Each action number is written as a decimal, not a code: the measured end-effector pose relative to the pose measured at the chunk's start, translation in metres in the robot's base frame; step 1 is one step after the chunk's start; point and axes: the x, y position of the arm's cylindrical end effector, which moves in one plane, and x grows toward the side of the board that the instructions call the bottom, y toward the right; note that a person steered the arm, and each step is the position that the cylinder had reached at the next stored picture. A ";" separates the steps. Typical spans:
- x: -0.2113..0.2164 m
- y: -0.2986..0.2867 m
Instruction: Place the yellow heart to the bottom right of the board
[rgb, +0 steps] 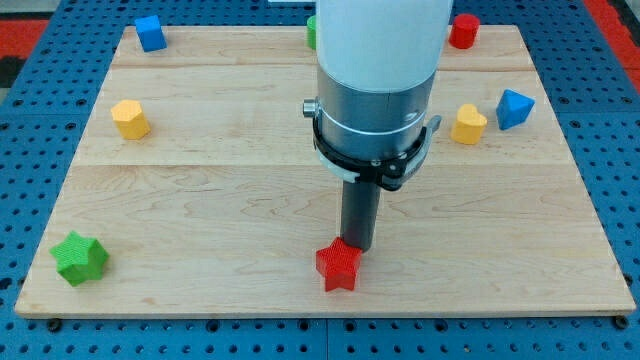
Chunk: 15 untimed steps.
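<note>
Red star (338, 266) sits touching my tip (357, 246); dark rod fitted, nothing grasped; yellow heart (468, 124) lies far up-right of the star, unpushed; task barely begun.

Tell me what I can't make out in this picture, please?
- Green block, view's top: mostly hidden behind the arm, shape unclear.
- My tip: sits just behind the red star; touching or not, I cannot tell.
- Arm: cut off by the top edge.
- Yellow heart and blue block: close together; touching cannot be told.
</note>
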 end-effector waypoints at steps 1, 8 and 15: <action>0.000 0.000; -0.080 -0.032; -0.165 -0.031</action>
